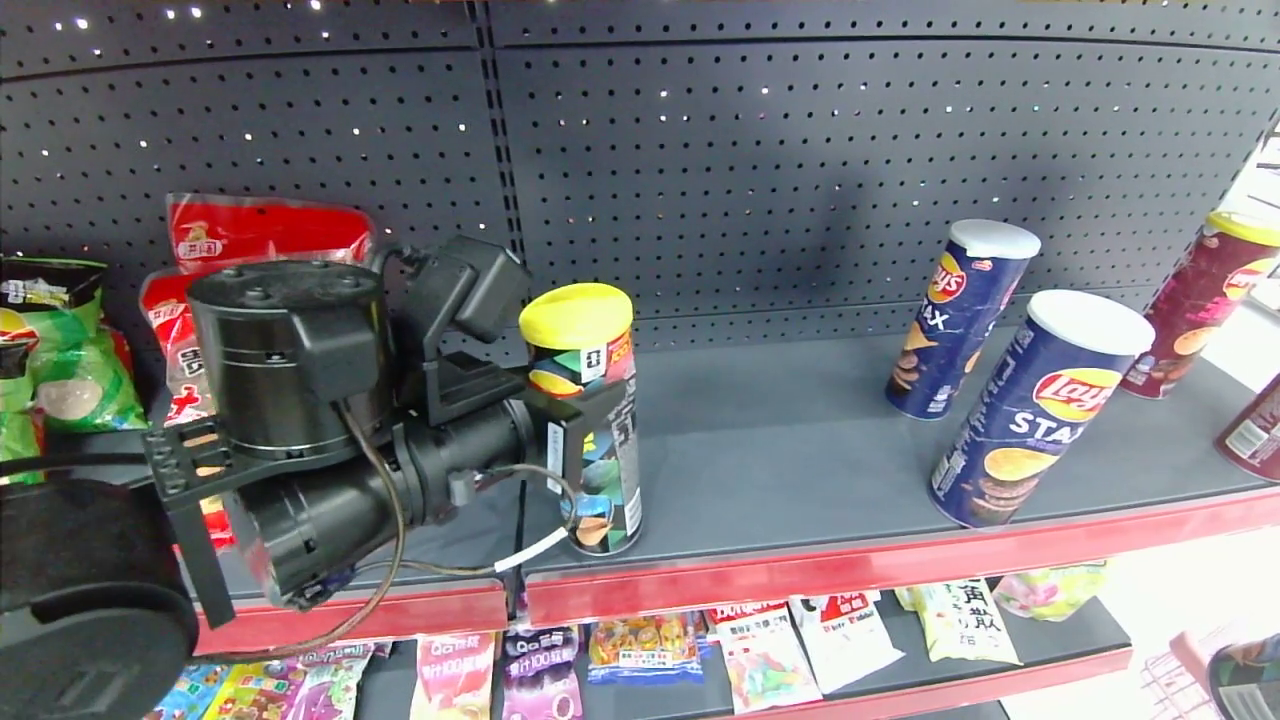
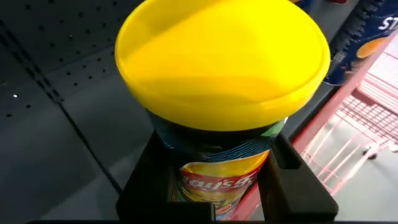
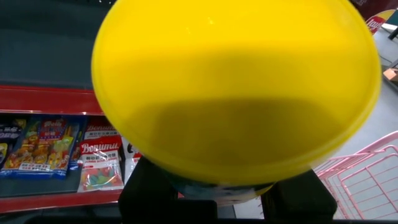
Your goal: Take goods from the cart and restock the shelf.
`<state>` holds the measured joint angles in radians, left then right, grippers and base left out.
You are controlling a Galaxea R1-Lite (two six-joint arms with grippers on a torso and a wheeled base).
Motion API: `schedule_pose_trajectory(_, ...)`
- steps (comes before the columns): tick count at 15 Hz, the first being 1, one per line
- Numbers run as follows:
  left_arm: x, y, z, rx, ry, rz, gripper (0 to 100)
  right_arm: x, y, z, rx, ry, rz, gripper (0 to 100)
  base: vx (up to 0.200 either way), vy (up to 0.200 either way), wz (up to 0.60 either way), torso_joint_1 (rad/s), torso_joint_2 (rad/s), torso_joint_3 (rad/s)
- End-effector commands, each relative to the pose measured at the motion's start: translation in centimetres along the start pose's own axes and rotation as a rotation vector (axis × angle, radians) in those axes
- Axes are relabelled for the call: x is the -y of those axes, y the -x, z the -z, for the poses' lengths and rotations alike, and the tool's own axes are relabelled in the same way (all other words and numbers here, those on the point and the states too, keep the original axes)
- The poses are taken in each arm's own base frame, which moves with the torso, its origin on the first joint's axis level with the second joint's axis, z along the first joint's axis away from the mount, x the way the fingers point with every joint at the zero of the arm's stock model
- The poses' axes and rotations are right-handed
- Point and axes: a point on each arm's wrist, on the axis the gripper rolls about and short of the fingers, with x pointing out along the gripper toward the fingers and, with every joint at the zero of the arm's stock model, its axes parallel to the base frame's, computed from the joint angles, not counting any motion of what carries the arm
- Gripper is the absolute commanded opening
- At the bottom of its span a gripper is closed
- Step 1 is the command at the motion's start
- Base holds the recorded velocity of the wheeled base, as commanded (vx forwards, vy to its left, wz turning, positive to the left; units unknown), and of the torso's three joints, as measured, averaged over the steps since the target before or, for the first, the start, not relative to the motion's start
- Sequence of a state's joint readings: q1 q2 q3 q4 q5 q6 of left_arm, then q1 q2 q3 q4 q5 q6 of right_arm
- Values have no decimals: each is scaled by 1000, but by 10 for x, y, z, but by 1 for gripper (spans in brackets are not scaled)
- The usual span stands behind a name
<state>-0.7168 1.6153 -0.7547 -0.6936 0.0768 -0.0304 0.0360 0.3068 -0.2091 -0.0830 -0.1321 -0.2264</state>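
Observation:
A chip can with a yellow lid (image 1: 577, 315) stands upright on the grey shelf (image 1: 780, 450), close to its red front edge. My left gripper (image 1: 595, 435) comes in from the left and is shut on this can's middle. In the left wrist view the can (image 2: 224, 59) sits between the two black fingers (image 2: 149, 183) of the left gripper (image 2: 217, 186). My right gripper (image 3: 221, 193) is shut on a second yellow-lidded chip can (image 3: 236, 87), held out in front of the lower shelves.
Two blue cans with white lids (image 1: 960, 320) (image 1: 1040, 410) and a maroon can (image 1: 1200, 300) stand to the right. Red bags (image 1: 260, 235) and green bags (image 1: 60, 350) are at the left. Snack packets (image 1: 760, 650) fill the lower shelf. The pink cart (image 3: 367, 180) is at the lower right.

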Motion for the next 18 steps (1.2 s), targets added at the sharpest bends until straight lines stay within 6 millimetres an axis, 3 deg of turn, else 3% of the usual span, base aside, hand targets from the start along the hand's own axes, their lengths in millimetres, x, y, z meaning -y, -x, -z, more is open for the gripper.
schedule_pose_trajectory(1, 6, -10, 6, 1, -2, -13, 0, 0, 1, 1, 5, -2, 2, 0, 0, 0, 0, 0, 0, 0)
schedule_pose_trajectory(6, 26, -13, 9, 23, 37, -43, 0, 0, 1, -1, 10, -2, 3, 0, 0, 0, 0, 0, 0, 0)
schedule_pose_trajectory(18, 24, -18, 17, 8, 37, -167, 0, 0, 3, 2, 6, -2, 6, 0, 0, 0, 0, 0, 0, 0)
